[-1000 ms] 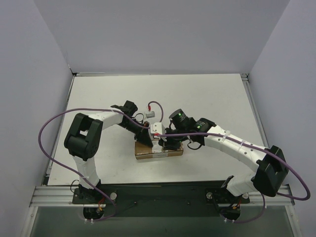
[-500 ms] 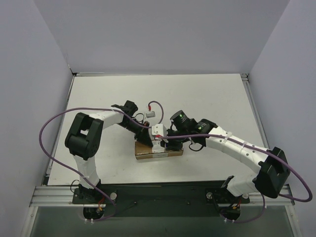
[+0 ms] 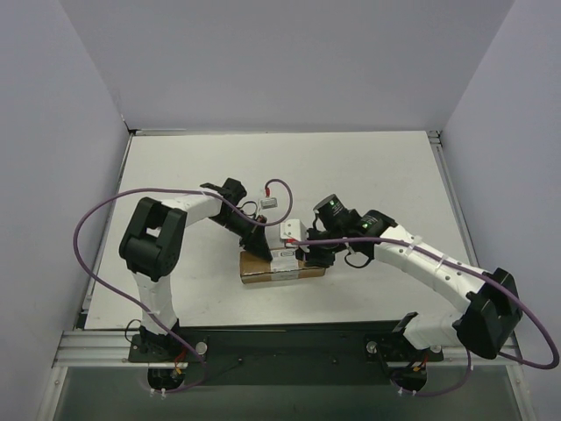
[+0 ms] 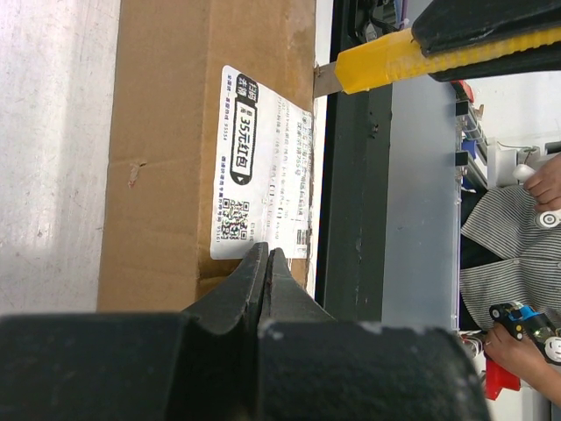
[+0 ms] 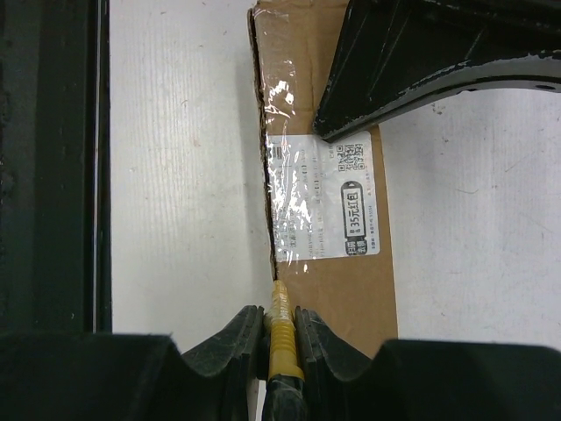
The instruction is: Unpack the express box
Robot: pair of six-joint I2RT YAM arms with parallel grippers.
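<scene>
White surface [image 3: 377, 175] with pale grey walls [image 3: 289, 61] around it holds the express box [image 3: 282, 267]. The box lies flat near my side of the surface, between the two arms. It is a long brown box with a white label [image 5: 324, 197] and shiny tape [image 5: 279, 105] on top.

My left claw [image 4: 267, 256] has its two fingers pushed together with nothing between them. Its tips sit over the top of the box at one end of the label and seem to press on it.

My right claw [image 5: 279, 309] is clamped on a yellow knife [image 4: 421, 53]. The silver blade [image 4: 326, 81] touches the long edge of the box on the side nearer the arm bases, just by the label. From the right wrist I see a dark slit along that edge, from the knife up to the corner of the box.

Purple cables [image 3: 96, 237] loop out from both arms.
</scene>
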